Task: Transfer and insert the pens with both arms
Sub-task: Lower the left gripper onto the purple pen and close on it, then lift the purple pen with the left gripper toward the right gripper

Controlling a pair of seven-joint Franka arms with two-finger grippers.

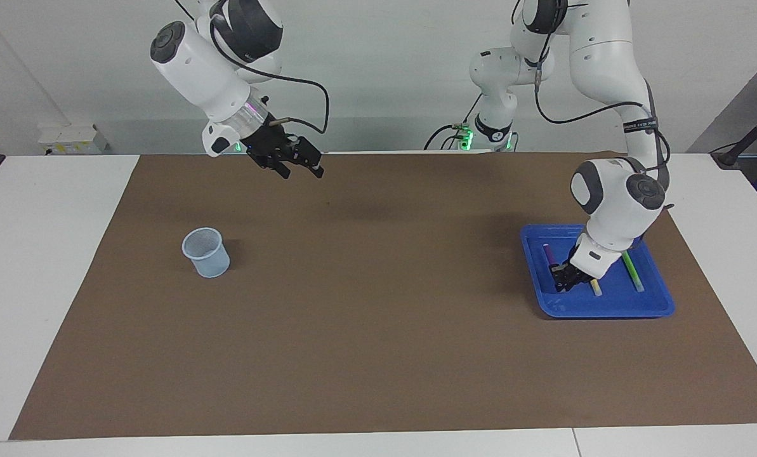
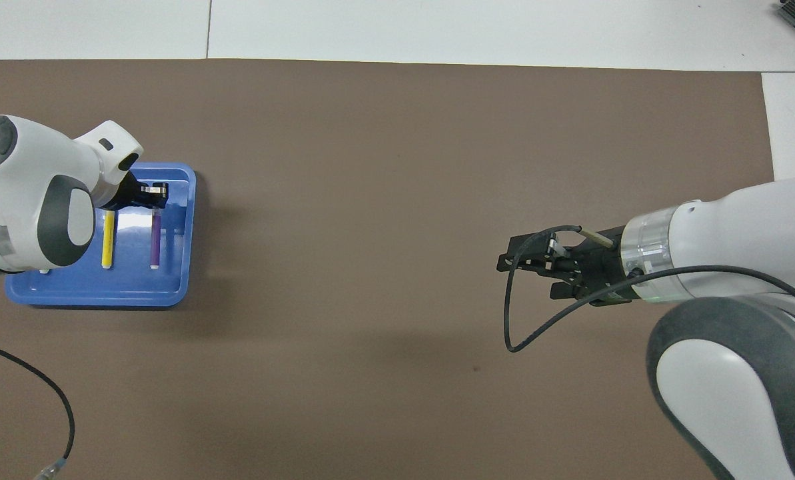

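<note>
The left gripper (image 1: 566, 280) was down in the blue tray (image 1: 606, 308), at the left arm's end of the brown mat (image 1: 378, 355), clamped on the purple pen (image 1: 549, 254). That pen ran lengthwise toward and away from the robots, whitish tip at the end nearer the robots, the fingers pinching its other end. It sat along the tray's edge closest to the mat's middle. The yellow pen (image 2: 108, 239) lay parallel just beside it in the tray, tip also toward the robots, free of the fingers. The green pen (image 1: 631, 270) lay by the tray's outer edge, partly hidden under the arm. The right gripper (image 1: 301, 166) waited, open, above the mat, well in from the edge nearest the robots. The mesh cup (image 1: 206, 252) stood upright toward the right arm's end.
</note>
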